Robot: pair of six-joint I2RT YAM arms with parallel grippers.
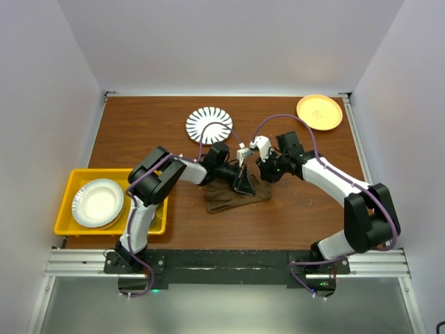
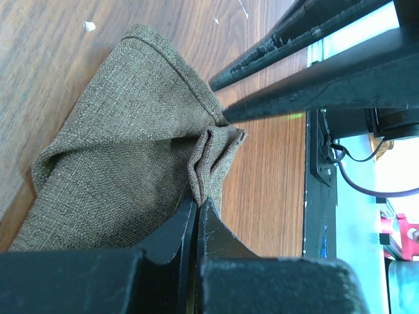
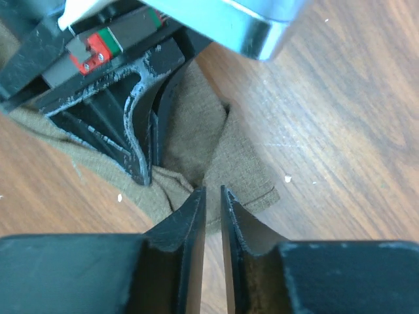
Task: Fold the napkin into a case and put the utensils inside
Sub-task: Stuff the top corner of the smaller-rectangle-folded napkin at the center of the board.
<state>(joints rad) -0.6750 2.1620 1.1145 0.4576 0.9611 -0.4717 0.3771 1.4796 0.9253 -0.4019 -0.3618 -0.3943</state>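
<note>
Counter centre: the napkin (image 1: 233, 198) lies bunched, no case formed yet. The left end effector (image 2: 196, 204) is clamped on a pleated fold, and the right end effector (image 3: 211, 191) sits at the hem at its 3 o'clock, jaws a sliver apart, grip on cloth unclear. No utensils in view, so folding and loading are both left to do. Farther off are a striped plate (image 1: 208, 124) at 12 o'clock and an orange plate (image 1: 319, 111) at 1 o'clock; no readable writing anywhere.

Robot lab, white-walled booth (image 1: 229, 42), alu rail (image 1: 222, 261)
</note>
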